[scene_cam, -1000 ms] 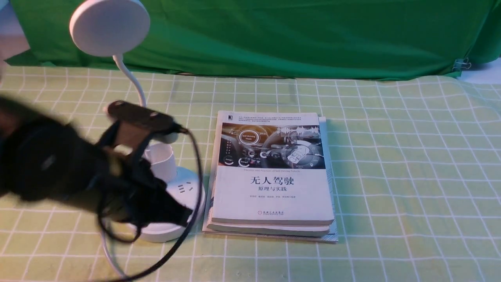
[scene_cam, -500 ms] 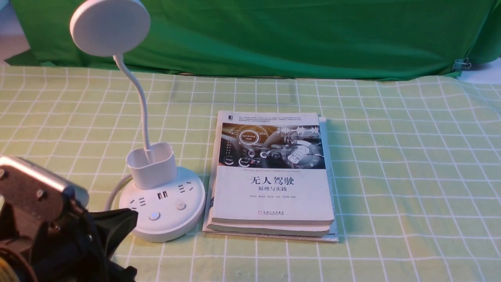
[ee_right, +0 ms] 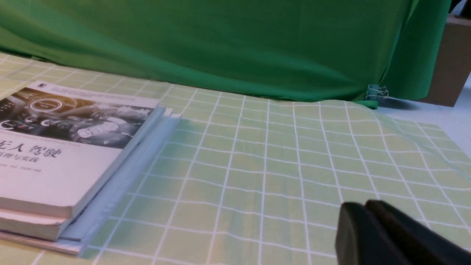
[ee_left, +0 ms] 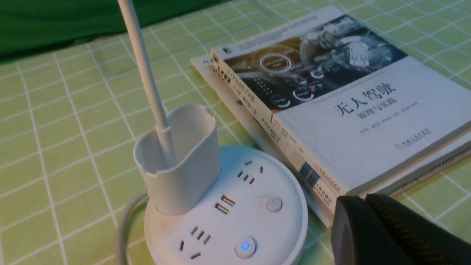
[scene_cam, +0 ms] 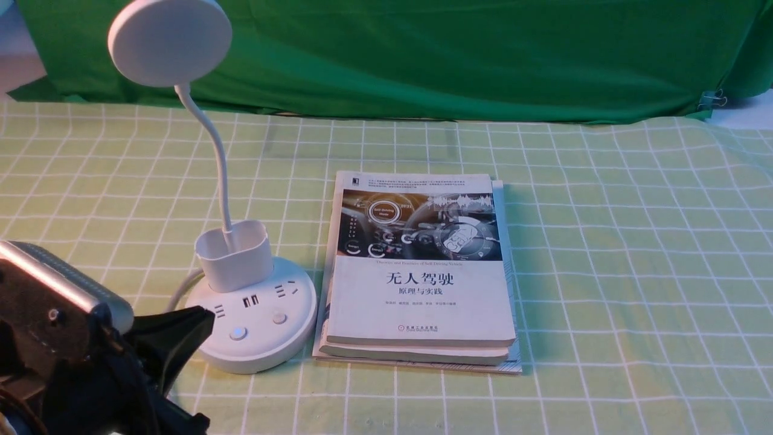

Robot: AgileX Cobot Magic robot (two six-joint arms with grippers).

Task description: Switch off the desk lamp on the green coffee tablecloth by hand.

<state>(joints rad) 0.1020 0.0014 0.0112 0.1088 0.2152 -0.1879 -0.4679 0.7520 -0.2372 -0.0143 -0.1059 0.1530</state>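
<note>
Presently holding left gripper (scene_cam: 196, 320) clenched, empty, just beside the desk lamp (scene_cam: 250, 314) on the green coffee tablecloth (scene_cam: 604, 272); could miss the lit button (ee_left: 244, 246), or shove the lamp into the books (scene_cam: 420, 290), if aimed off-centre.

In the front view, the left gripper (scene_cam: 196, 320) hides the near-left rim of the desk lamp (scene_cam: 259, 341), and the top edge clips the lamp's disc head. In the left wrist view, the lamp base runs off the bottom edge. Of the right gripper (ee_right: 362, 208) we see only 2 fingertips. The top book (scene_cam: 423, 302) carries an author line too small to read.
</note>
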